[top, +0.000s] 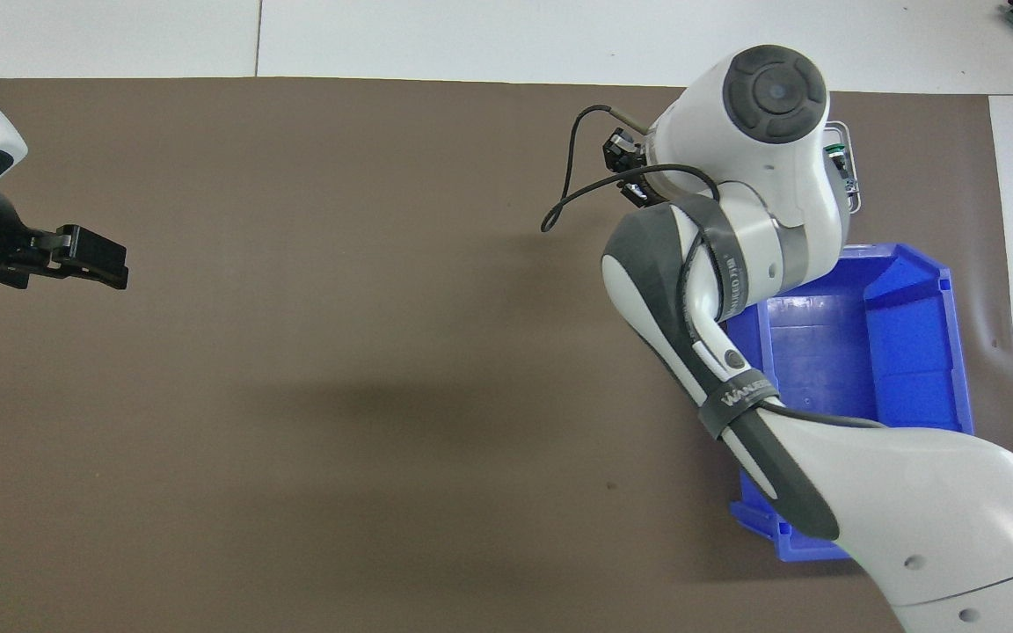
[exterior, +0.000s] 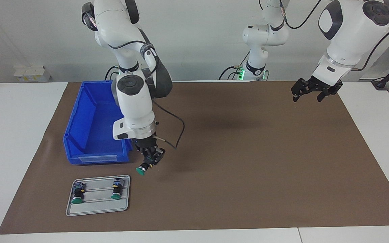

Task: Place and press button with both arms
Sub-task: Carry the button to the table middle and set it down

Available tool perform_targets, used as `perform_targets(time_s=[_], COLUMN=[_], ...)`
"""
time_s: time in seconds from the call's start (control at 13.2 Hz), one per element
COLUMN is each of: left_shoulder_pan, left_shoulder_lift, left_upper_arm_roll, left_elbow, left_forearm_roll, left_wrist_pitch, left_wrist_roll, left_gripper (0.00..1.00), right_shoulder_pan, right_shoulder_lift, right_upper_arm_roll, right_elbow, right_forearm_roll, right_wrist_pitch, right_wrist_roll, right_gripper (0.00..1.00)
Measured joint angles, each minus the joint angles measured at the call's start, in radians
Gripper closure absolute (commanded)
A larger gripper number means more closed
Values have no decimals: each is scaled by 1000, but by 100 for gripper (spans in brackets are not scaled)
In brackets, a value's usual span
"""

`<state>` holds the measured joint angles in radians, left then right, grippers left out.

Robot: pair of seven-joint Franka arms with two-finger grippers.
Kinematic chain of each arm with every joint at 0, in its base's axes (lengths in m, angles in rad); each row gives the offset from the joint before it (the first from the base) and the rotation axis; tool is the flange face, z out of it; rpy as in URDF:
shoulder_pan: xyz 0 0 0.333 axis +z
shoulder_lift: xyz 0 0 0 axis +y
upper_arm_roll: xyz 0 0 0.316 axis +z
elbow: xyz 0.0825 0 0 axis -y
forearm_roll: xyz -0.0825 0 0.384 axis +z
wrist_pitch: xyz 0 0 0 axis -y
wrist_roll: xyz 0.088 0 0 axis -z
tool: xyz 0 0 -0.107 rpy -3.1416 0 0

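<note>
Right claw (exterior: 151,158) is clamped on a button (exterior: 144,167), up in the air just off the corner of the blue bin (exterior: 89,135), over the brown mat (exterior: 248,152) beside bin and tray, toward the mat's middle. Button hangs tilted, green cap pointing down and away from the robots, black body above it, the terminal end tucked inside the claw and hard to make out. In the overhead view the arm's own wrist covers claw and button; only a bit of black hardware (top: 625,154) and cable shows.

Left claw (exterior: 316,89) hangs over the mat's edge at the left arm's end of the worktop (exterior: 19,135), well apart from the bin, fingers spread, holding nothing; that arm waits.

Bin looks empty as far as its inside shows, though the right arm hides part of it.

Farther from the robots than the bin, just beside it: grey tray (exterior: 98,209) w/ two more buttons (exterior: 78,194) lying in its grooves, green caps pointing away from the robots. Overhead view shows only a sliver of the tray.
</note>
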<state>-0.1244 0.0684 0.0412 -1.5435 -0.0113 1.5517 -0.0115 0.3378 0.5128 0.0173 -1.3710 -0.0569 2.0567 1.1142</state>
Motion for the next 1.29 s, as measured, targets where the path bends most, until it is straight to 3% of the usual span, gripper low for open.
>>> perform_targets(time_s=[0.3,0.61,0.91,1.29], left_shoulder_pan=[0,0,0,0], left_shoulder_lift=[0,0,0,0], left_upper_arm_roll=[0,0,0,0], left_elbow=[0,0,0,0], left_forearm_roll=[0,0,0,0], left_wrist_pitch=[0,0,0,0], left_wrist_roll=[0,0,0,0], left_gripper=[0,0,0,0], right_shoulder_pan=[138,280,371,415], right_shoulder_lift=[-8,-4,56,99], right_upper_arm_roll=[-1,1,1,3], right_elbow=[-1,-13,-25,-28], right_forearm_roll=[-13,-111,-118,-97], right_wrist_pitch=[-37,-56,-21,39], right_wrist_roll=[424,784,1062,1226], right_gripper=[100,100,100,100])
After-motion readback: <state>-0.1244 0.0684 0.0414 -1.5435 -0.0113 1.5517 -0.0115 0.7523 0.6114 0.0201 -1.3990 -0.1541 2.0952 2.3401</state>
